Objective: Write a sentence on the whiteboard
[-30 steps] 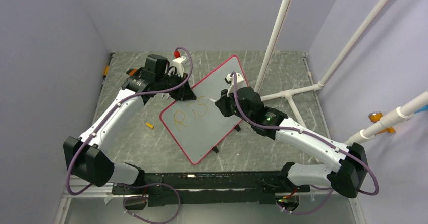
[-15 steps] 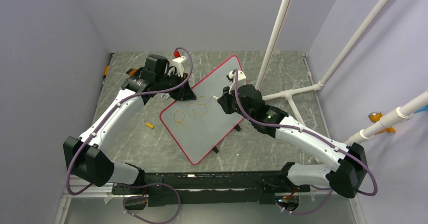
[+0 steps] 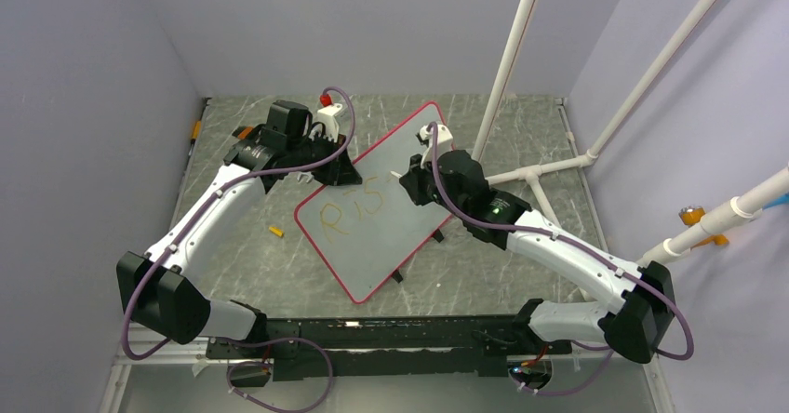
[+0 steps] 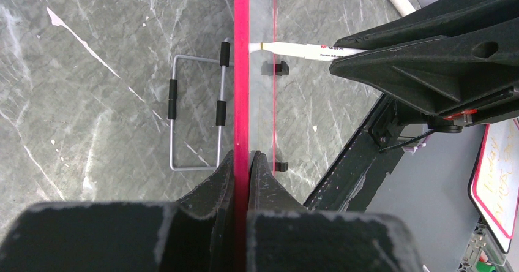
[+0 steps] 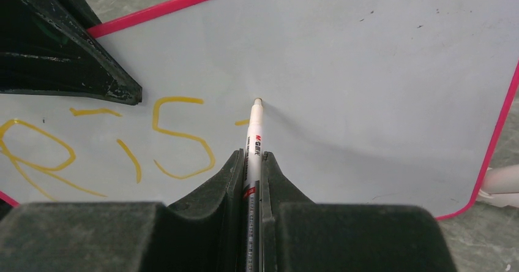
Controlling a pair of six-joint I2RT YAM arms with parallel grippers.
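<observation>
Left end effector (image 4: 242, 162) clamped on the whiteboard (image 5: 367, 70) rim, right end effector (image 5: 251, 162) clamped on the pen (image 5: 254, 131), its tip touching just past the sentence (image 5: 177, 137), so far "Ris"; next, I judge, a steady fourth-letter stroke.

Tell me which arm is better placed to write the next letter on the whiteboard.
Right. The right claw is shut on the marker, its tip at the whiteboard just after the unfinished sentence. The left claw grips the board's red rim, so it is not free.

Grey worktop (image 3: 233, 246): whiteboard (image 3: 391, 232) lies diagonal. Left claw (image 3: 335, 171) at its far-left rim. Right claw (image 3: 406, 182) over board face, white pen (image 3: 396, 175) tip beside orange letters (image 3: 349, 210). Small orange piece (image 3: 275, 231) left of board.
</observation>
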